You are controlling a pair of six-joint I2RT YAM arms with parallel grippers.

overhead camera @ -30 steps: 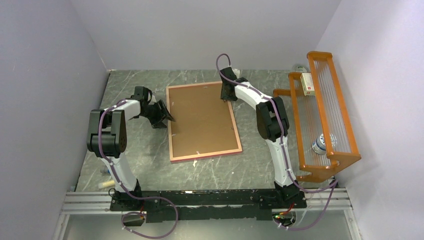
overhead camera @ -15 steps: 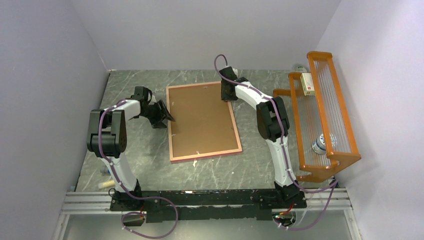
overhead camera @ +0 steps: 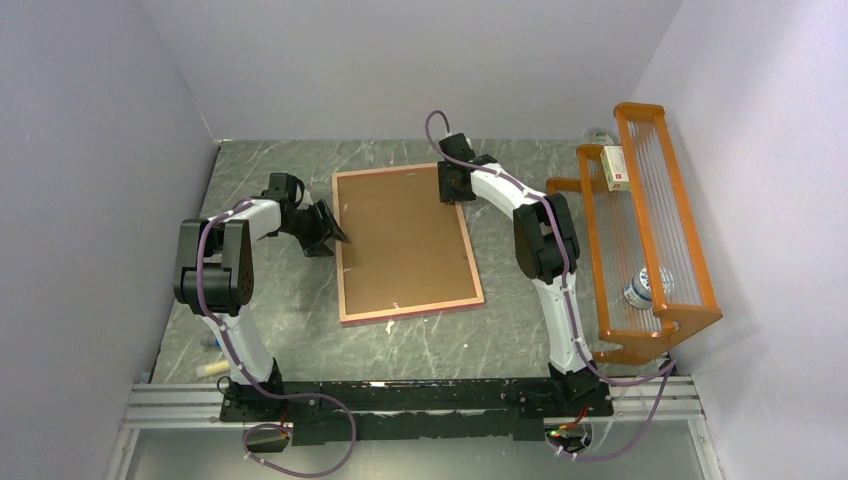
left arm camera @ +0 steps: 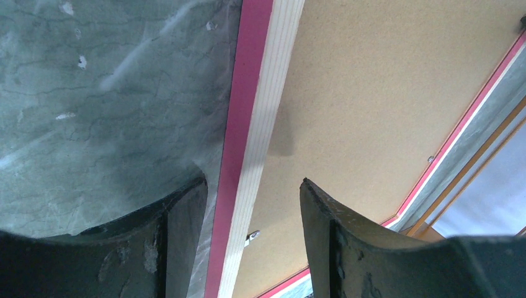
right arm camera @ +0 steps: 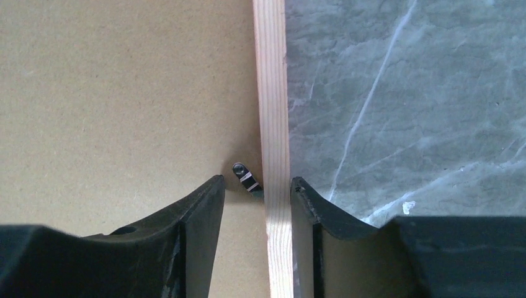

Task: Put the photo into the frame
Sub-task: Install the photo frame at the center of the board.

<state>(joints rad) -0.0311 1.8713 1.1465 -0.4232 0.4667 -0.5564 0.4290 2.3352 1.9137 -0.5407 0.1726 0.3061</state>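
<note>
Right wrist view: our right gripper (right arm camera: pixel 256 183), part-open and empty, straddles the frame (right arm camera: pixel 271 74), we reckon for its clip (right arm camera: pixel 246 178) (left gripper (left arm camera: pixel 253 186) gapes, empty).

Top view: you get even, diffuse overhead light, sharp across the table (overhead camera: pixel 300 320), with soft grey shadows pooled on its left half. Left wrist view: dimmer, with a smudged shadow on the backing board (left arm camera: pixel 372 93) and near fingers (left arm camera: pixel 180 248) dark and blurred. Right wrist view: bright, flat light, board grain crisp, lower edge black.
</note>
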